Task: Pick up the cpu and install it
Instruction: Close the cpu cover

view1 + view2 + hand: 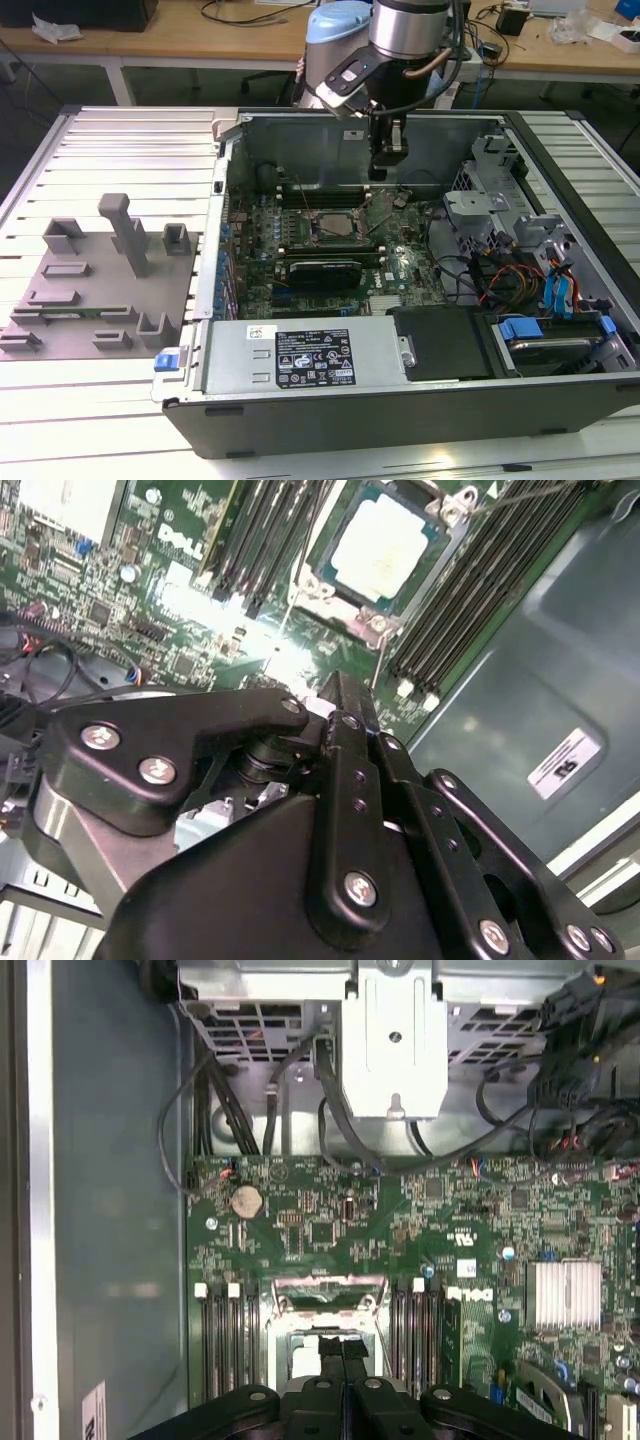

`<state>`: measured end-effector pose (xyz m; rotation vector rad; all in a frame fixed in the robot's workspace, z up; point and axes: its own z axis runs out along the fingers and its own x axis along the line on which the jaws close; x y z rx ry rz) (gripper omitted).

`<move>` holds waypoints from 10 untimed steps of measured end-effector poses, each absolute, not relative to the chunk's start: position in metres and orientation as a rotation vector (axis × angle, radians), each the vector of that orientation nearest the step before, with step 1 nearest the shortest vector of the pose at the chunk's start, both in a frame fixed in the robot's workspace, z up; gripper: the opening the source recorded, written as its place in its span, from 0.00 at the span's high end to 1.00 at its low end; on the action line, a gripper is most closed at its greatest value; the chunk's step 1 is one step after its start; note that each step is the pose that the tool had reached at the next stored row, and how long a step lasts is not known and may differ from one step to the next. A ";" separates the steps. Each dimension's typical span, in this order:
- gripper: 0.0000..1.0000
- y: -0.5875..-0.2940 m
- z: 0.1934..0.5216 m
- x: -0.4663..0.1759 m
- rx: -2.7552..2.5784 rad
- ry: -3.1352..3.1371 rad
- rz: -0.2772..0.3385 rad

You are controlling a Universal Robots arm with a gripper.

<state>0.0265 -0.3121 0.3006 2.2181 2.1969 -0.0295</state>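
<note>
The cpu (385, 545), a flat square chip with a silvery-white top, lies inside its socket frame (325, 1305) on the green motherboard (400, 255) of the open computer case. In the exterior view the cpu (335, 226) sits just below and to the left of my gripper (378, 172), which hangs above the board near the case's back wall. Both wrist views show the black fingers (332, 1360) pressed together with nothing between them. The gripper (335, 695) is apart from the chip and lifted clear of the socket.
Memory slots (480, 590) flank the socket on both sides. A power supply (300, 355) fills the case's front, and a drive cage with cables (540, 285) stands at the exterior view's right. Grey fixture blocks (100, 280) stand on the table at the exterior view's left.
</note>
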 end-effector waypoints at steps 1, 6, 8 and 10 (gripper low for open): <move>0.89 -0.312 0.301 0.029 2.218 2.197 -0.030; 0.89 -0.312 0.301 0.044 2.218 2.197 -0.030; 0.89 -0.312 0.301 0.050 2.218 2.197 -0.030; 0.89 -0.312 0.301 0.055 2.218 2.197 -0.029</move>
